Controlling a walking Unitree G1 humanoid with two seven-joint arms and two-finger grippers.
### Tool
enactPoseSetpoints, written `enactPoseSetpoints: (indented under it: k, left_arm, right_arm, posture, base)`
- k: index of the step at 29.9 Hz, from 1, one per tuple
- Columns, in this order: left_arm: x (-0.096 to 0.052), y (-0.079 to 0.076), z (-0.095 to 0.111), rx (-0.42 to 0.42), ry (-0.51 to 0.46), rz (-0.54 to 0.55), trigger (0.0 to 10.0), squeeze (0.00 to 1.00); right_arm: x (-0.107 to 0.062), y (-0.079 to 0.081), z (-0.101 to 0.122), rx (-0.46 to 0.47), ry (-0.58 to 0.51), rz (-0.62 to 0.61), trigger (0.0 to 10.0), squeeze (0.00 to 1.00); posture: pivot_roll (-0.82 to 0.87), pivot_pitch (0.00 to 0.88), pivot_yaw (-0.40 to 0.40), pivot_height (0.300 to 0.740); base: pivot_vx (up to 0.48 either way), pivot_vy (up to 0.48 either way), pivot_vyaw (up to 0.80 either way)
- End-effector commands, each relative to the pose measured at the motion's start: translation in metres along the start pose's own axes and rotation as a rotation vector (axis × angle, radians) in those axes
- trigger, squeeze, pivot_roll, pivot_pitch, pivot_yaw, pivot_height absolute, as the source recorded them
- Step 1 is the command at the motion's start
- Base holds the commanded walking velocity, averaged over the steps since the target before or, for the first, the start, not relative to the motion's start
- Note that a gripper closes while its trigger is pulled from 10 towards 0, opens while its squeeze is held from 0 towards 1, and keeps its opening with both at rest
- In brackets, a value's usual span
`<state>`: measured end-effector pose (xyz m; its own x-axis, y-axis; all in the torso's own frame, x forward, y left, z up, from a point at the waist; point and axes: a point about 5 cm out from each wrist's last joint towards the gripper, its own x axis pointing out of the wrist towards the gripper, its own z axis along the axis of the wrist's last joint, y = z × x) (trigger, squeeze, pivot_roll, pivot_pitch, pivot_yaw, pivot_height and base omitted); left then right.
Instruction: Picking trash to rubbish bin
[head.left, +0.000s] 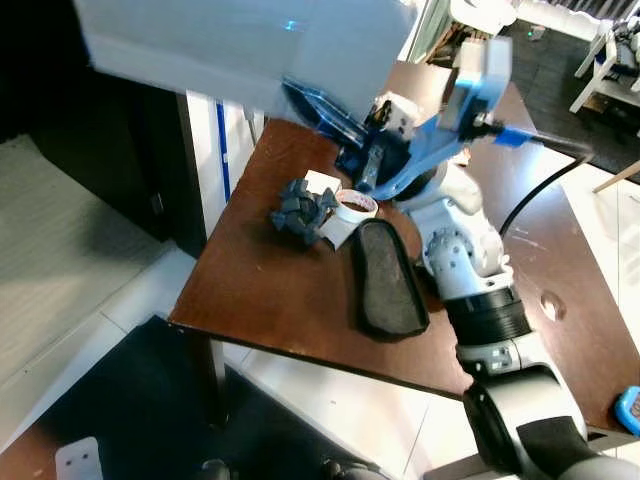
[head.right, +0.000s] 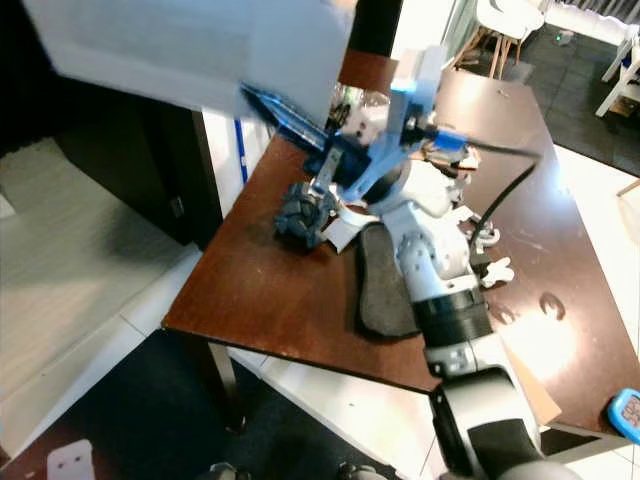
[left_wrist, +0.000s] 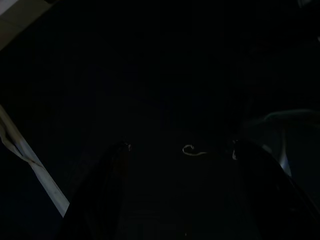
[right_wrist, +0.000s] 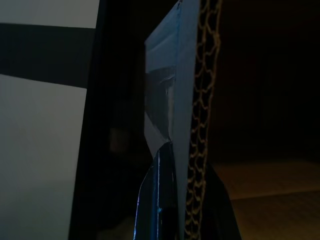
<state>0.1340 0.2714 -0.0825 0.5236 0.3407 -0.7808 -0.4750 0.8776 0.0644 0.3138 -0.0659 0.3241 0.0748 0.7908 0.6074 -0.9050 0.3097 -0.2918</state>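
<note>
The right tool (head.left: 335, 125) is clamped on a grey cardboard sheet (head.left: 240, 45), held above the brown tabletop (head.left: 290, 290). The left tool's (left_wrist: 177, 150) fingers stand apart in the dark.

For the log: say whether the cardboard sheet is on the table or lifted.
Lifted: the right gripper pinches the cardboard sheet above the table.

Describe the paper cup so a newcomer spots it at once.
Start at the brown table. Near its middle, just ahead of the long black pad, lies a small cluster of trash. The paper cup is the white one with a dark inside, tipped beside the crumpled dark blue wad, below the cardboard sheet clamped in the right gripper.
</note>
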Motion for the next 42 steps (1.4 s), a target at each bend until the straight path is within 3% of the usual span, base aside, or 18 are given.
enactPoseSetpoints:
  k: [1,12,42]
  left_arm:
    - [-0.003,-0.006,-0.016,0.016,0.060,-0.020,10.0,0.00]
    - [-0.002,-0.018,-0.016,0.075,0.075,-0.065,10.0,0.00]
    - [-0.003,-0.022,-0.019,0.109,0.092,-0.083,10.0,0.00]
  right_arm:
    - [0.002,0.005,0.000,0.003,-0.007,0.003,10.0,0.00]
    - [-0.005,0.028,-0.031,0.130,0.078,0.054,10.0,0.00]
    - [-0.006,0.041,-0.035,0.175,0.113,0.093,10.0,0.00]
  posture:
    - [0.14,0.105,-0.054,0.740]
    - [0.15,0.096,-0.050,0.740]
    - [0.14,0.088,-0.056,0.740]
  base:
    - [0.000,0.000,0.00]
    - [-0.044,0.000,0.00]
    - [-0.257,0.000,0.00]
